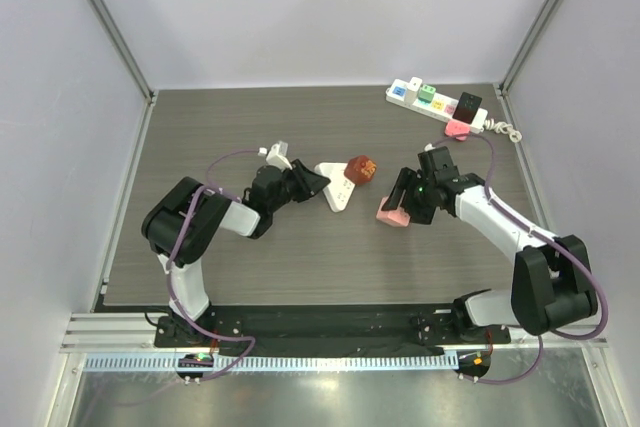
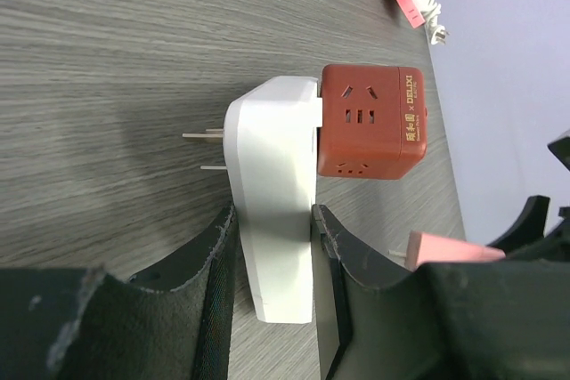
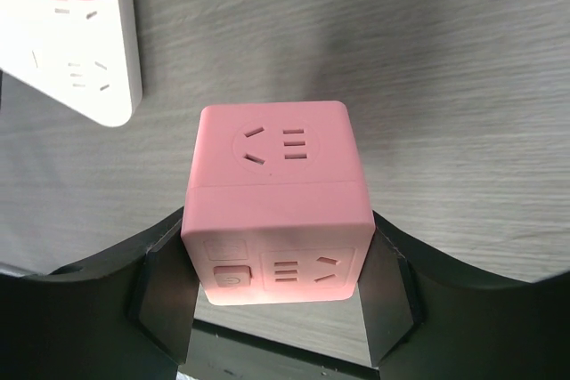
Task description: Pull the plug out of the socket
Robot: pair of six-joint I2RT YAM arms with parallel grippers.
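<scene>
Top view showed us, over the table (image 1: 200, 127), the left claw (image 1: 318, 183) clamped on the white socket (image 1: 338, 194), its red cube (image 1: 361, 169) plugged into the end pointing toward the nearer right claw (image 1: 397, 209), which gripped a separate pink cube (image 1: 390, 215) just beside.

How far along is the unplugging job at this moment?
Looks done: the pink cube socket is apart from the white adapter, clamped between the right fingers. In hand: the left fingers grip the white adapter by its sides. Left: the red cube is still plugged into that adapter, so it probably has yet to be pulled off.
</scene>
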